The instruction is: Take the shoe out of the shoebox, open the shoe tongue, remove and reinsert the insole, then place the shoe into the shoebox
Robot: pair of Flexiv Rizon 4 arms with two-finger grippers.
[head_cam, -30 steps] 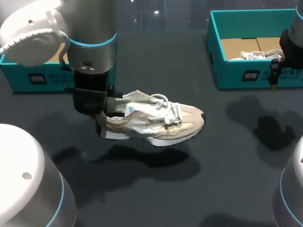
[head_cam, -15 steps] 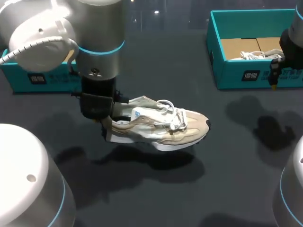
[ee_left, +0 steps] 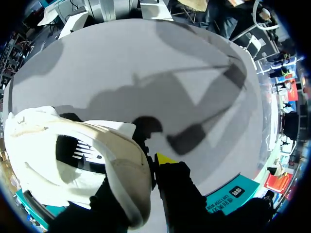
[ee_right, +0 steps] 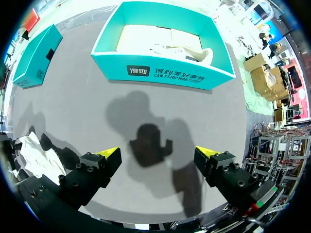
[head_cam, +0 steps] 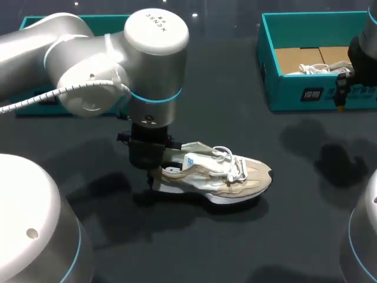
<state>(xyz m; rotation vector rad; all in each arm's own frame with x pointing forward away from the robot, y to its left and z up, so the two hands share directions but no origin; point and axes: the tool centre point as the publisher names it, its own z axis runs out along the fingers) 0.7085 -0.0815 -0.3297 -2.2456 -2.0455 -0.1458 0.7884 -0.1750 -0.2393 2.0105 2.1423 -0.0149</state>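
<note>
The beige and cream lace-up sneaker [head_cam: 215, 177], near the middle of the matte black tabletop [head_cam: 235, 247], has white laces, a white midsole, a dark toe tip and a pale blue patch on its tongue. At two o'clock, the teal cardboard shoebox [head_cam: 283, 88] has a tan floor and a black label with white print on its front wall. A white crumpled thing [head_cam: 315, 68] lies inside. At eleven o'clock is a second teal box [head_cam: 29, 23]. The left arm [head_cam: 153, 71] is silver-white with a light blue ring. The left gripper [ee_left: 150, 167] and right gripper [ee_right: 156, 154] are black with bright yellow tips.
</note>
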